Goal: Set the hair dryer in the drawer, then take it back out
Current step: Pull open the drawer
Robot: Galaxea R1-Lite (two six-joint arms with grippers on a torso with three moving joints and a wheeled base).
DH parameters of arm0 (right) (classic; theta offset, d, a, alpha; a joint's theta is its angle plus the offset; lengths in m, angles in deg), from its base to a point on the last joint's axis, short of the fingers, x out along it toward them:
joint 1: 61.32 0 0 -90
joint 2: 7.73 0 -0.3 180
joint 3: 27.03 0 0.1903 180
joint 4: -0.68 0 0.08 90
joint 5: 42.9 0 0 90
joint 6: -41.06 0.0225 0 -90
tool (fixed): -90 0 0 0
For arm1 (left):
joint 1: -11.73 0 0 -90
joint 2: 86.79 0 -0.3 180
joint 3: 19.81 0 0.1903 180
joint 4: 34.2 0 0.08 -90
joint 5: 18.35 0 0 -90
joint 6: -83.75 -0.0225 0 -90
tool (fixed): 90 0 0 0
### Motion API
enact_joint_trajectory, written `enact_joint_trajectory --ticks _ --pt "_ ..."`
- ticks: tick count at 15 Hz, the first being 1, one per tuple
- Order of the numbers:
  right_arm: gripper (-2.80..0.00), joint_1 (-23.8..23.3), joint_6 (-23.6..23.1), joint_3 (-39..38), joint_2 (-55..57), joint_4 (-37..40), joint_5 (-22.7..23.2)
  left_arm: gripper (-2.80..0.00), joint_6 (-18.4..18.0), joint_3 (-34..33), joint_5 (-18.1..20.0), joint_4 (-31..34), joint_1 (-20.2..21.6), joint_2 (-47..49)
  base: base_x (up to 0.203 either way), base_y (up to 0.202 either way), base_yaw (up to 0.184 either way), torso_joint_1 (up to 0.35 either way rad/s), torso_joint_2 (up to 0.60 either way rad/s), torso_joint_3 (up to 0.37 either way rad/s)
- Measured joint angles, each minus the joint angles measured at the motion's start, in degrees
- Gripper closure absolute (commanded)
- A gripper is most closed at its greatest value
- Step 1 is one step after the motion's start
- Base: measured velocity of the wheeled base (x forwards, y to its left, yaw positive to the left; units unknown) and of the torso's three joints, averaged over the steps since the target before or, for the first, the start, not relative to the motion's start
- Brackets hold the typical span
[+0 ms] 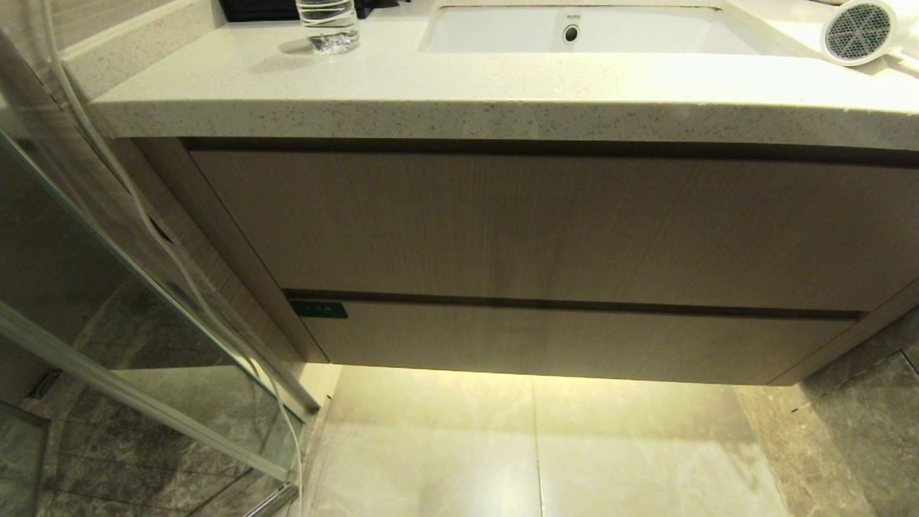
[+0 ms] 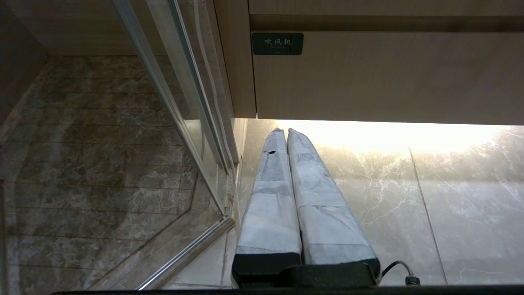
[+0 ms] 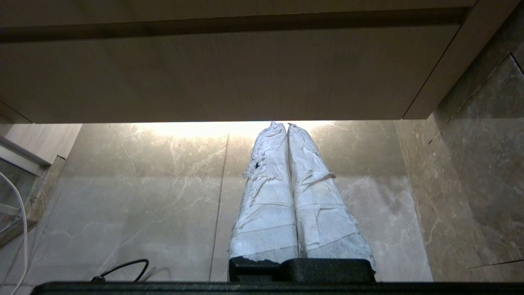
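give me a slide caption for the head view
Hair dryer on the countertop, labelled drawer shut below.

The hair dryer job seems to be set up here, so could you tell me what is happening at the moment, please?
Nothing is being handled yet. The hair dryer lies on the vanity countertop to the right of the sink, and a water bottle stands to the left of it. The labelled drawer is shut. The left gripper and the right gripper are both shut and empty, low in front of the drawer above the floor.
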Motion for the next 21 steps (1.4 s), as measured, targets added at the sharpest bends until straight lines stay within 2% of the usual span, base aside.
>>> enact_joint_trajectory --ticks 10,12,14,16,21 --pt "0.0 0.0 -0.19 0.11 0.05 0.39 -0.04 0.0 0.04 0.0 0.0 -0.02 0.0 0.0 0.0 0.0 0.0 0.0 0.0 0.0" --pt "0.0 0.0 0.54 2.42 0.11 2.52 1.02 0.0 0.03 0.0 -0.02 0.01 0.0 0.0 0.0 0.0 0.0 0.0 0.0 0.0" --pt "0.0 0.06 1.79 10.03 0.64 7.31 4.18 0.0 0.04 0.0 -0.01 -0.01 0.0 0.0 0.0 0.0 0.0 0.0 0.0 0.0" --pt "0.0 -0.03 3.59 22.88 4.1 12.42 11.65 0.0 0.02 0.0 -0.02 0.0 0.0 0.0 0.0 0.0 0.0 0.0 0.0 0.0" --pt "0.0 -0.29 13.22 65.14 26.82 24.8 29.94 0.0 0.04 0.0 -0.02 0.0 0.0 0.0 0.0 0.0 0.0 0.0 0.0 0.0"
